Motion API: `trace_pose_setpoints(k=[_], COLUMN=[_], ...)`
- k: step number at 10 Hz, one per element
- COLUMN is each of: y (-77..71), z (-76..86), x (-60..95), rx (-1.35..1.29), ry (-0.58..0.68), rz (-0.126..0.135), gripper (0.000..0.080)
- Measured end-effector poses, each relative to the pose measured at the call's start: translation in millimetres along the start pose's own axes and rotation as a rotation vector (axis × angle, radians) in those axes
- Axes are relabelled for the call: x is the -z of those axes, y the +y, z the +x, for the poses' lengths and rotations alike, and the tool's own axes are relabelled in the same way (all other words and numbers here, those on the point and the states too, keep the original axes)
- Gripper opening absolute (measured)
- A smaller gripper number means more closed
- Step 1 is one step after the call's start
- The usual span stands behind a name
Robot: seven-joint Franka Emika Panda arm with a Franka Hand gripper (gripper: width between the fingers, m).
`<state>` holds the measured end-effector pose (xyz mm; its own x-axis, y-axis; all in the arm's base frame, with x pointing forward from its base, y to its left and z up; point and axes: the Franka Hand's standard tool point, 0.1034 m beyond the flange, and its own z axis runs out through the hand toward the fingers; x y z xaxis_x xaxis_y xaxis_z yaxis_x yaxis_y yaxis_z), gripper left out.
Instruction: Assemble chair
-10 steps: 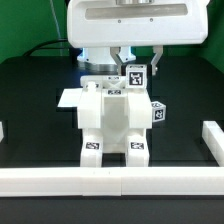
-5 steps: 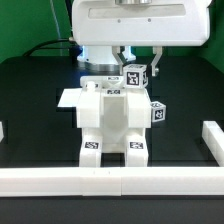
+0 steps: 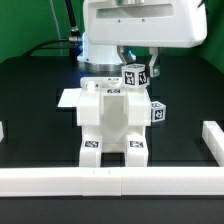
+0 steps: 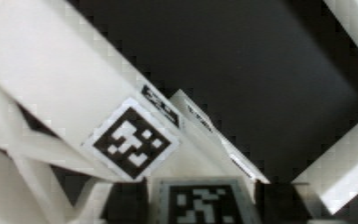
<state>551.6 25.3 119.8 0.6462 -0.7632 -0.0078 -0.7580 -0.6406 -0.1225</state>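
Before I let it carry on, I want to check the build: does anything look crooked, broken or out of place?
Nothing looks broken or spilled. The chair stands straight on its tagged feet. Only the tagged part held in the gripper looks slightly tilted against the chair's body.

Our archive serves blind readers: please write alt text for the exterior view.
A partly built glossy white blocky plastic chair stands on a black table; above it, toward the exterior view's right, the robot's hand grips a tagged white plastic block. White border rails edge the table.
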Motion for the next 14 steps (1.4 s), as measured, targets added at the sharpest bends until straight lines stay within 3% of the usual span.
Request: trace_pose_setpoints(k=[2, 3, 4, 5, 6, 7, 14], y=[-1.3, -1.1, -1.0, -0.7, 0.8, 1.3, -1.5], z=[0.2, 0.1, 0.1, 0.3, 1.4, 1.7, 5.4], x=[0.0, -0.2, -0.4, -0.7, -1.8, -2.5, -0.9], rx=[-0.062, -0.062, -0.058, -0.05, -0.008, 0.033, 0.585], ry=[0.0, -0.001, -0.001, -0.001, 0.0, 0.0, 0.008], rz=[0.002, 0.002, 0.001, 0.0, -0.003, -0.004, -0.01], gripper=[0.0285, 0.0358, 0.0358, 0.0552, 0.0552, 0.0628, 0.0649])
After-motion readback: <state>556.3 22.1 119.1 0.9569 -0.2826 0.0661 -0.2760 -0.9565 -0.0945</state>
